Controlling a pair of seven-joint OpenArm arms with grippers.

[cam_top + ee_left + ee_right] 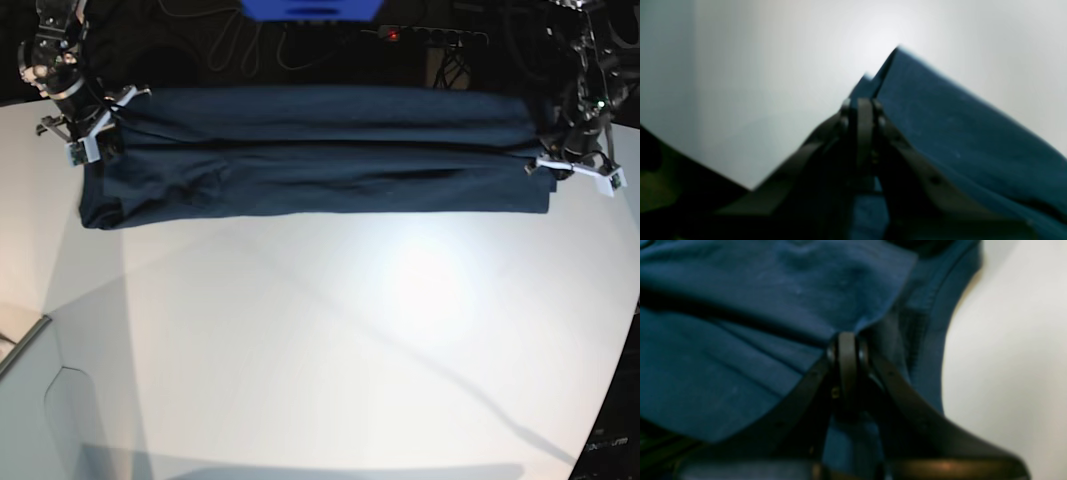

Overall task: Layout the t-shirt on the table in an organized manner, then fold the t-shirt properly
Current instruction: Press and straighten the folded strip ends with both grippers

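Near half of the large smooth white tabletop [330,330] is bare, curved edge toward the camera. Farther back the dark navy-blue short-sleeved cotton t-shirt [320,165] lies stretched out as a long horizontal band, folded over on itself lengthwise, with several parallel creases running along it; front edge rests on the tabletop, back edge sits near the far rim. Each arm has one end of the band. Left gripper [863,103], on the base view's right: jaws closed together on a pinched fold of the shirt, fabric corner sticking up just past the tips, rest of the cloth falling away to the right of the gripper in the wrist view; white tabletop behind it. Right gripper [847,340], on the base view's left: jaws closed on the shirt too, pinching a fabric edge right at the tips; cloth fills the wrist view left of and behind the gripper, a seamed hem curves along the right, tabletop beyond it. Both wrist views are blurred, so finer seam detail unreadable. Behind the tabletop: dark background, cables, a blue object [311,8] at top centre.
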